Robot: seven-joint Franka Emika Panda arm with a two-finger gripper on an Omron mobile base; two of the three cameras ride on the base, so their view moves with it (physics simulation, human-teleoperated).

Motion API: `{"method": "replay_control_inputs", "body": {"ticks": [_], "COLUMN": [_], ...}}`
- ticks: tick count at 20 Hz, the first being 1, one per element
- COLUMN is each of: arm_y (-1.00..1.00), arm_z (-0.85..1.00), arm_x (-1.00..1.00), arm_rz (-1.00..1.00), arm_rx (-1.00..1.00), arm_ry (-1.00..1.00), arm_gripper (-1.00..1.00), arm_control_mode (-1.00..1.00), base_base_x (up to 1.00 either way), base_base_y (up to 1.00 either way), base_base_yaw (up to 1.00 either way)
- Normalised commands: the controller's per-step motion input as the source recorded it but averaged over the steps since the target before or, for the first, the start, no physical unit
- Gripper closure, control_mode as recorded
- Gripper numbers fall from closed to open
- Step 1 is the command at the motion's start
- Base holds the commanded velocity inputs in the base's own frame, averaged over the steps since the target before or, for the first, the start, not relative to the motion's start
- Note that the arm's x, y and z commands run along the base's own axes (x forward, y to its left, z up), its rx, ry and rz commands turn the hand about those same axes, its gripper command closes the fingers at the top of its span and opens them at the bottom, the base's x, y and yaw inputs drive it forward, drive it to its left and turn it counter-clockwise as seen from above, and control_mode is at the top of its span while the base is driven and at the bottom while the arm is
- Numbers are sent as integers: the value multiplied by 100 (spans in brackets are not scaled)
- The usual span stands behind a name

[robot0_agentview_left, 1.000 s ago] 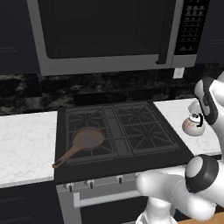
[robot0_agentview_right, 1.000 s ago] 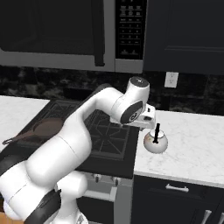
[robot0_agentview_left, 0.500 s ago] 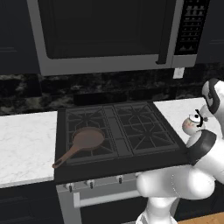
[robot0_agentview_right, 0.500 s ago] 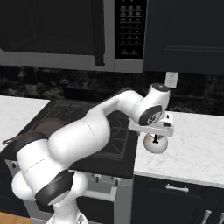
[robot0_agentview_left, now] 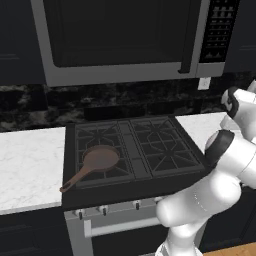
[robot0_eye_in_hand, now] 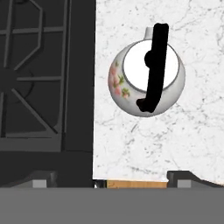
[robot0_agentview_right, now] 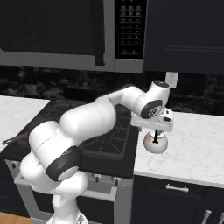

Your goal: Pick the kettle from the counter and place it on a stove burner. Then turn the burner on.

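Kettle [robot0_agentview_right: 155, 142] is seated upright on the desk [robot0_agentview_right: 192, 148], right of the stove burner [robot0_eye_in_hand: 26, 83]; jaws are held apart above it.

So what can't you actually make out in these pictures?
- Pincer: in the right base view the white hand covers its fingers; open or shut, unclear.
- Kettle: in the hand view its black handle crosses the lid; the spout barely peeks out behind it.
- Frying pan: in the right base view the arm hides all but its handle tip.
- Stove knobs: too small to read.
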Motion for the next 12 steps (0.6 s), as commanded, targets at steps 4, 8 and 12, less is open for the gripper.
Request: {"method": "replay_control_inputs", "body": {"ticks": [4,8,12], "arm_y": [-11,-22,-7], "arm_z": [-20,-16,-9], "arm_x": [39,33,31], "arm_rz": [0,0,0], "arm_rx": [0,0,0], "arm_ry": [0,0,0], "arm_gripper": [-100,-100,-100], "arm_control_mode": [-100,-100,-100], "base_base_x": [0,0,0], "base_base_y": [0,0,0], "base_base_yaw": [0,0,0]}}
